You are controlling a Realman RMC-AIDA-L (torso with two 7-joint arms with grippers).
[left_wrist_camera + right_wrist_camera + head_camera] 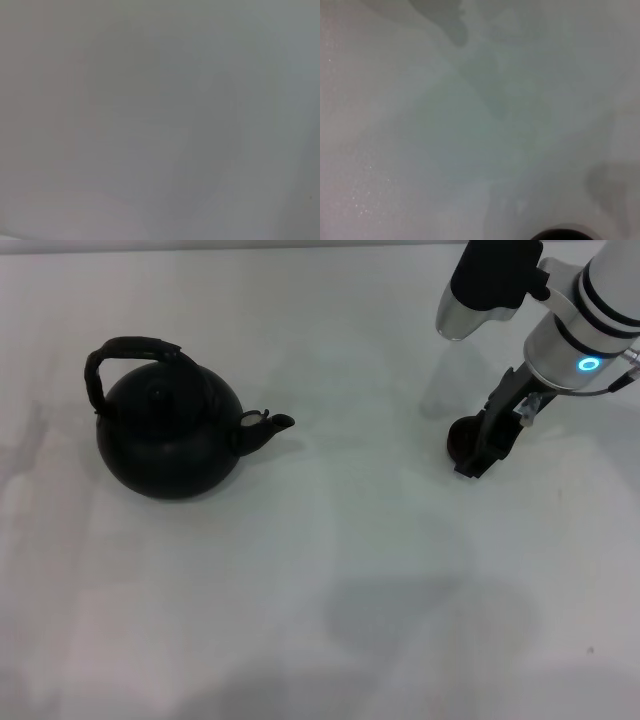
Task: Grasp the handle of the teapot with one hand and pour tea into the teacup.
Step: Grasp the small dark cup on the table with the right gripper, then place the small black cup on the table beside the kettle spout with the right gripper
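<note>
The matte black teapot [170, 440] stands on the white table [330, 570] at the left. Its arched dark handle [125, 350] rises over the lid, and its spout [268, 426] points right. The tiny dark teacup [461, 438] sits on the table at the right, partly hidden behind my right gripper [487, 455]. That gripper reaches down and touches the cup's right side. A dark curved edge of the teacup [561, 234] shows in the right wrist view. My left gripper is out of view, and the left wrist view shows only bare table.
The white table stretches between the teapot and the teacup, with only soft shadows on it. My right arm [570, 320] comes in from the upper right corner.
</note>
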